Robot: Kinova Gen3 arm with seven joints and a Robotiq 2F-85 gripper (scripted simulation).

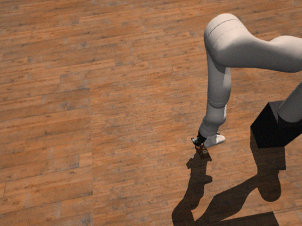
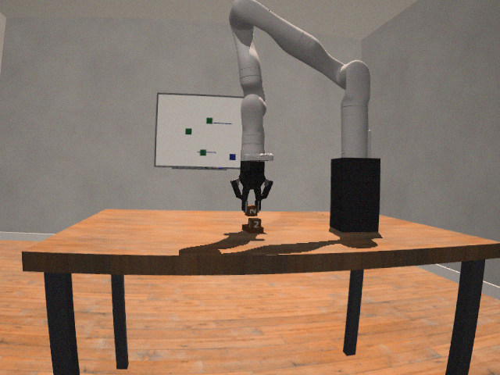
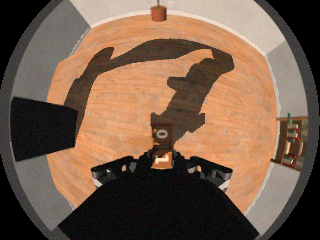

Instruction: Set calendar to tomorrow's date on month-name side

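My gripper (image 1: 199,143) (image 2: 251,207) (image 3: 162,154) is shut on a brown cube (image 2: 252,211) (image 3: 162,161), held a little above the tray. In the exterior view its near face shows a pale 2 lying on its side; in the wrist view a face shows a 1-like mark. The other brown cube (image 1: 204,151) (image 2: 255,223) (image 3: 161,134) stands in the dark brown tray (image 2: 258,231), at its right in the exterior view. That cube shows an upright 2 in the exterior view and a 0 on top. The tray appears flat on the table. The month names are not readable.
The wooden table (image 2: 141,264) carries the arm's black pedestal (image 1: 267,132) (image 2: 355,195) (image 3: 42,129), right of the tray in the exterior view. Shadows of the arm cross the table beside the tray. A whiteboard (image 2: 173,116) hangs on the wall behind.
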